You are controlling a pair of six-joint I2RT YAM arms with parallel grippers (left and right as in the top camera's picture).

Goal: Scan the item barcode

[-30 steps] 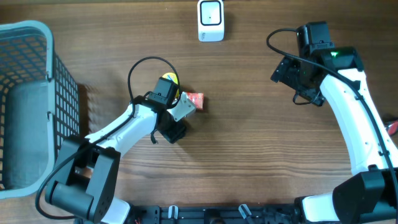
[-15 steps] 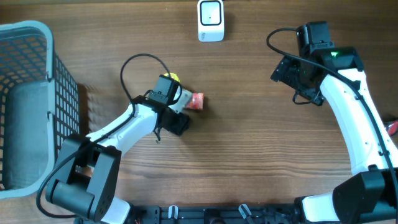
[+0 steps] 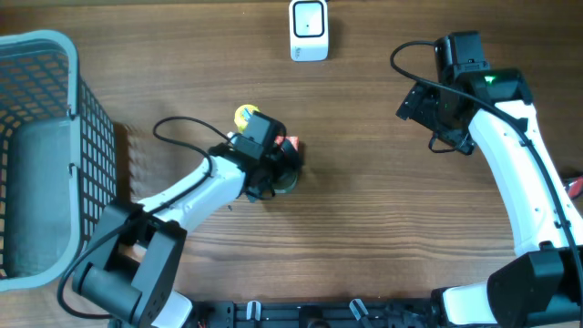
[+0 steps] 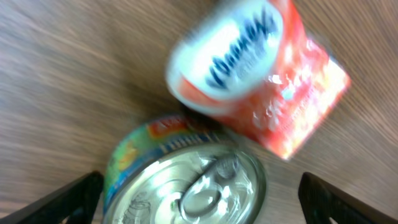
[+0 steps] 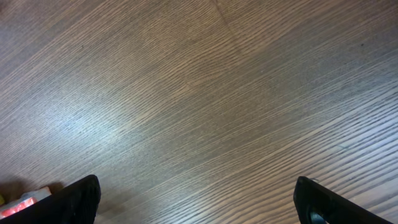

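On the table (image 3: 364,228) left of centre, can (image 4: 186,180): pull-tab lid faces the left wrist camera, green-yellow label.
Red packet (image 4: 267,81): we see it touching the can's side, print blurred.
Left gripper (image 4: 202,205): fingers spread wide, can between them, nothing clamped.
Yellow item (image 3: 244,114): just beside the left gripper, partly hidden; we can't tell what it is.
Scanner (image 3: 308,30): top edge, well apart from the can.
Basket (image 3: 55,55): far left.
Right gripper (image 5: 196,196): fingers wide apart above bare wood, holding nothing.
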